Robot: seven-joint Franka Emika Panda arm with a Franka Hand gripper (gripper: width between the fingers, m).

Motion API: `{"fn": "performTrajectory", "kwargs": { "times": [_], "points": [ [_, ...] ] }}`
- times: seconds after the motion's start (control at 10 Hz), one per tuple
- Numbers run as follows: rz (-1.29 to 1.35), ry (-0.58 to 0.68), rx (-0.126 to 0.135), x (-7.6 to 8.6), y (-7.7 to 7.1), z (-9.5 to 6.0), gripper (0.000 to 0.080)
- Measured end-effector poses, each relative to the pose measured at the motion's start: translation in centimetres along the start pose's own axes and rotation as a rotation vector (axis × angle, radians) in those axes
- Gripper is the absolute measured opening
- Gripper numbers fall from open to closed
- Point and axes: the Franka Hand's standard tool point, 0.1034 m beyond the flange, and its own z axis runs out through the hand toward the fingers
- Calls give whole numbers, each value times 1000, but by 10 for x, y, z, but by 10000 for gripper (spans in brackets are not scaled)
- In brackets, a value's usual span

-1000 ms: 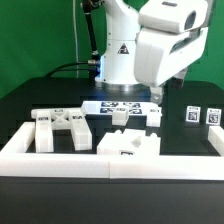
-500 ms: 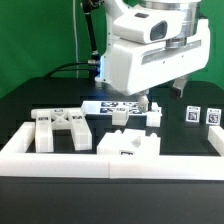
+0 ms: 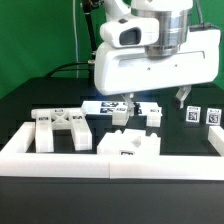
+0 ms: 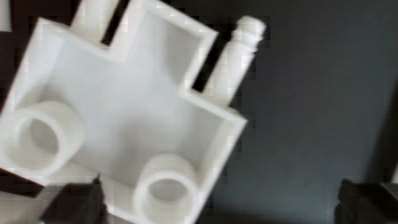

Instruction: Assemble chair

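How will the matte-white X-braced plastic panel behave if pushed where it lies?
The matte-white X-braced plastic panel looks stiff and, with its open cutouts, probably light. It appears to lie flat and blocky, so it should slide rather than roll or tip.

border wall [image 3: 50, 152] fences front, open table [image 3: 185, 136] beside notched block [image 3: 128, 143]

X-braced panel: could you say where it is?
In the exterior view, the X-braced panel lies at the left, behind the border wall, beside the notched block.

green curtain [image 3: 40, 30] behind; black table [image 3: 25, 100]; low white border wall [image 3: 60, 160] along front edge; even light.
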Motion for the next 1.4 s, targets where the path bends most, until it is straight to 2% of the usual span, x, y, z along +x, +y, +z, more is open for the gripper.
{"fn": "performTrajectory", "kwargs": {
  "times": [0.2, 0.3, 0.4, 0.6, 1.4],
  "points": [
    [156, 41, -2, 9, 12, 9, 650],
    [207, 41, 0, 10, 10, 9, 650],
    [321, 42, 13, 10, 7, 10, 650],
    [382, 40, 15, 10, 6, 11, 650],
    [350, 71, 9, 15, -5, 62, 650]
  ]
}}
